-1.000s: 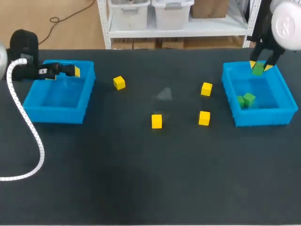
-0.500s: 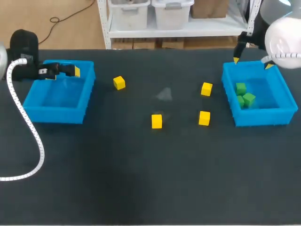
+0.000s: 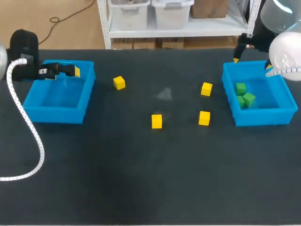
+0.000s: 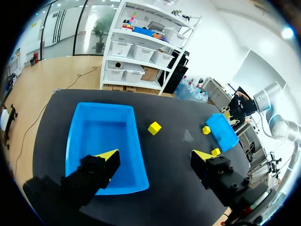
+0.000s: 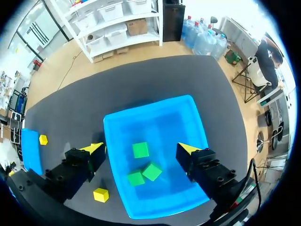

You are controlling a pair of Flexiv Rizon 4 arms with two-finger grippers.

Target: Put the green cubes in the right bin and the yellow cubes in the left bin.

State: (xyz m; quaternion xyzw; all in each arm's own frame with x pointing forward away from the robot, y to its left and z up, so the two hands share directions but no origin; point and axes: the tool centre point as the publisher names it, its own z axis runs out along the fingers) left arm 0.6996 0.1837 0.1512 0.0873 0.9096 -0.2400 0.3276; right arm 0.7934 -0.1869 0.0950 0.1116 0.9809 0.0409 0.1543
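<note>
Four yellow cubes (image 3: 156, 121) sat out on the tabletop (image 3: 141, 179), none in the left bin (image 3: 56, 115). All three green cubes (image 3: 249, 99) already lay in the right bin (image 3: 287, 115). Your right jaws hung spread and empty over that bin's far edge. Your left jaws, likewise spread and holding nothing, hung over the left bin's far edge.

The coming pick turned on one relation. The nearest yellow cube (image 3: 119, 83) to your left jaws sat just past the left bin's far corner, on the side toward the tabletop's middle, apart from the jaws. The rest sat closer to the right bin, two of them just off its inner wall.

A cube has no long axis. This one stood slightly askew to the tabletop's edges, so I judged a small wrist twist would be needed.
</note>
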